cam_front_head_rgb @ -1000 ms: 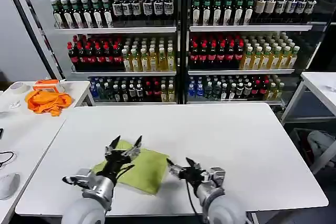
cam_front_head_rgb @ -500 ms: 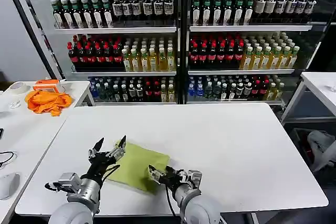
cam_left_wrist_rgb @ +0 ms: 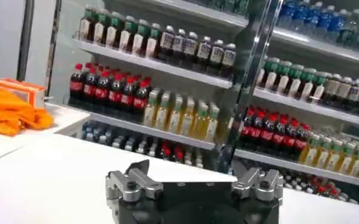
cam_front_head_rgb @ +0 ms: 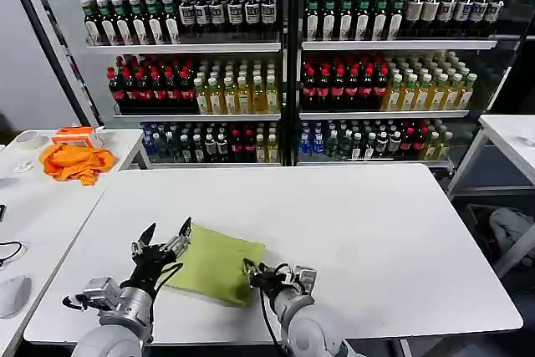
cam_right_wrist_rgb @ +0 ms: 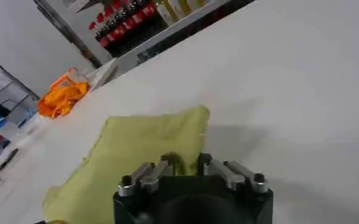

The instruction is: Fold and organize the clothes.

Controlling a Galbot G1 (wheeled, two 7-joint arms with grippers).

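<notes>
Both grippers moved to the left compared with a second ago, and the T-shirt (cam_front_head_rgb: 213,263) dragged a little left with them, still a compact lime-green pad.

Nearest in: right gripper (cam_front_head_rgb: 255,273) low at the shirt's near right corner, touching or just about touching the fabric. Fingers look nearly together from the right wrist view, with a bit of green edge sitting right between them, but can't tell for sure whether anything's actually pinched. Probably gripping that corner to drag the shirt into place.

Left gripper (cam_front_head_rgb: 165,237) just off the shirt's left edge, tips up and fingers spread wide, holding nothing. Raised like that, presumably to stay clear of the fold instead of snagging it.

Shirt itself lying flat near the front-left part of the table, folded into a rough rectangle, no white print showing. Looks pretty much done, maybe a final squaring-up left.

Further off, on the side table (cam_front_head_rgb: 33,198) to the left: a bright orange cloth (cam_front_head_rgb: 77,161), well apart and not part of this. Behind everything, shelves of bottled drinks (cam_front_head_rgb: 284,81).
</notes>
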